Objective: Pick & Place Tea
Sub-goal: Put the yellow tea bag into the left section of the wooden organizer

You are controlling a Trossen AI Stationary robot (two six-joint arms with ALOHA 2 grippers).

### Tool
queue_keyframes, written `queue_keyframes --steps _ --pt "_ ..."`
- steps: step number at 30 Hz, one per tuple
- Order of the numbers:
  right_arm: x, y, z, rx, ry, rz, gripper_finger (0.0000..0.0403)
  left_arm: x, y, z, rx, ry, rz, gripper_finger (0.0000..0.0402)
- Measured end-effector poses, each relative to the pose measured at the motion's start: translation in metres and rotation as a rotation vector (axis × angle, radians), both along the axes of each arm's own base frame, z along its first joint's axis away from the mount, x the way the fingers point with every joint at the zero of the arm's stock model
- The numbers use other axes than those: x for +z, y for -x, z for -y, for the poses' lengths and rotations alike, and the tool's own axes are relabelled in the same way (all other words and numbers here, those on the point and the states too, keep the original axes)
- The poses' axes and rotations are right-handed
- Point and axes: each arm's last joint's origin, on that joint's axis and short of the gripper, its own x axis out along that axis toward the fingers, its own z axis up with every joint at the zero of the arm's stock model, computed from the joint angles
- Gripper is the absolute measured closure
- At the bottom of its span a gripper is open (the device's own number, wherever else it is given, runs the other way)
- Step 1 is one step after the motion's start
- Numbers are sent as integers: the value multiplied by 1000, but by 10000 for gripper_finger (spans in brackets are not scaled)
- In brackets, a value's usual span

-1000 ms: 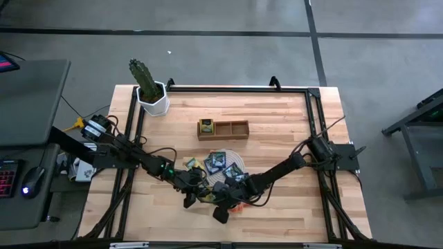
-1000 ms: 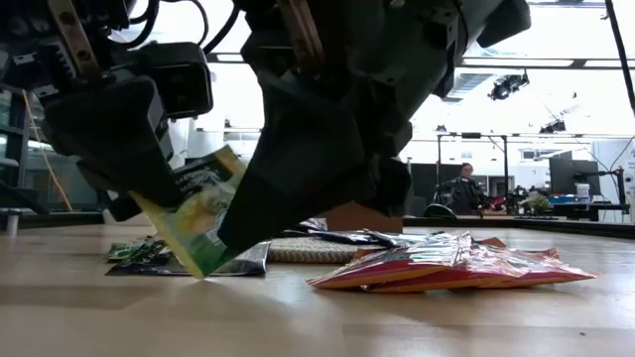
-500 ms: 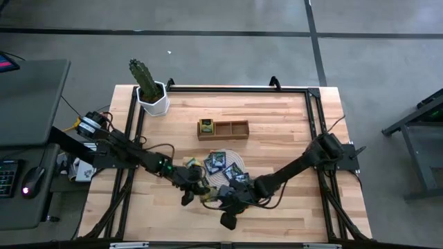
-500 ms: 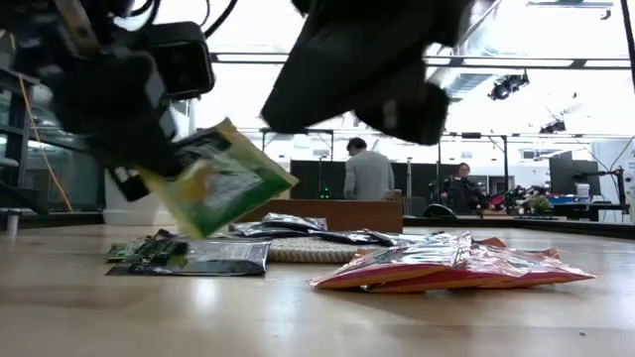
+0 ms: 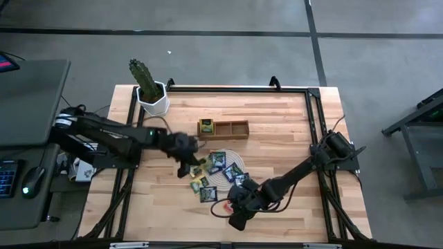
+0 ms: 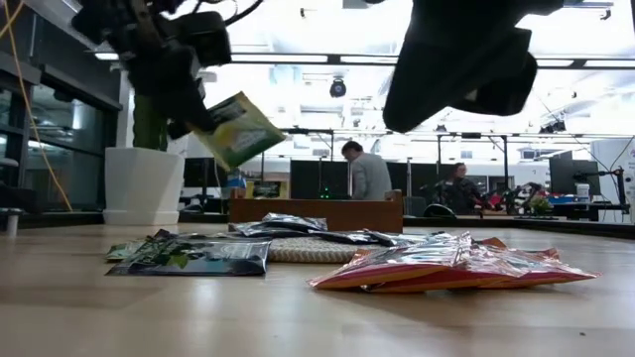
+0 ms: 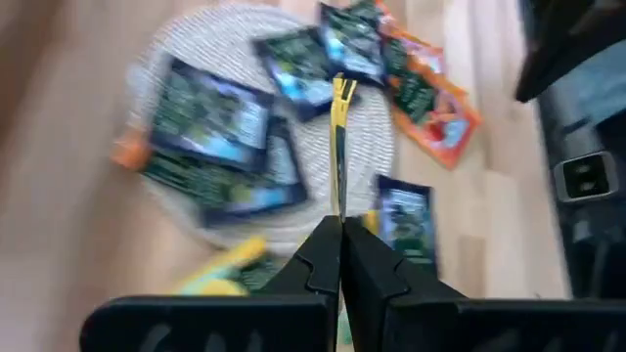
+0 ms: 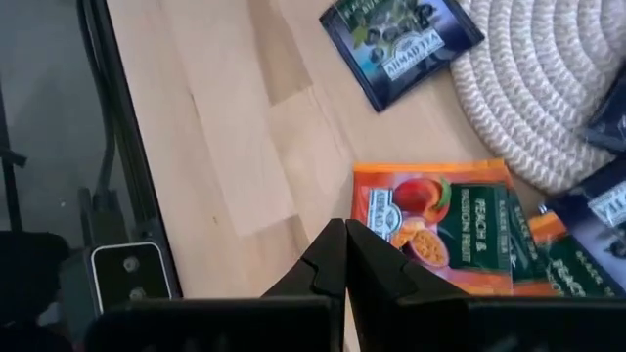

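Note:
My left gripper (image 6: 189, 94) is shut on a yellow-green tea sachet (image 6: 238, 129), in the air at the left edge of the round woven mat (image 5: 234, 160). Several dark tea sachets (image 7: 205, 112) lie flat on the mat and beside it. Orange-red sachets (image 6: 446, 266) lie flat on the table at the mat's near side. My right gripper (image 8: 344, 244) is shut with nothing in it, above an orange-red sachet (image 8: 430, 220) near the table's front edge. My left gripper pinches the yellow-green sachet by one end (image 7: 339, 210), its two fingers on the flat faces. The fingers slant downward. The rest of the sachet (image 6: 243, 134) sticks out beyond the fingertips, tilted, lifted clear of the table and the mat.
A potted cactus (image 5: 147, 88) stands at the table's far left corner. The tray's left compartment holds a yellow-green sachet (image 5: 205, 126). Black frame rails (image 5: 311, 124) run along the table's edges. People sit in the room beyond the table (image 6: 367, 174).
My left gripper has risen and swung toward the table's far edge and the tray, carrying the yellow-green sachet from just above the table to well clear of it. My right gripper, still shut, has risen and drawn a little toward the right.

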Motion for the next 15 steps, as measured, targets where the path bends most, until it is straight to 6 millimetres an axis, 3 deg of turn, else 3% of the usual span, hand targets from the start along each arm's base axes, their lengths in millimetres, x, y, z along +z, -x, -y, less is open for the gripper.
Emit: queue_keyframes --steps 7,12,15 --pt "0 0 1 -26 -10 -2 402 59 -6 -51 -71 -259 -126 401" --pt "0 -1 2 -60 -4 4 402 86 -11 -84 -94 -425 -233 401" --pt "0 -2 4 -84 -1 10 402 85 -13 -101 -145 -447 -346 401"
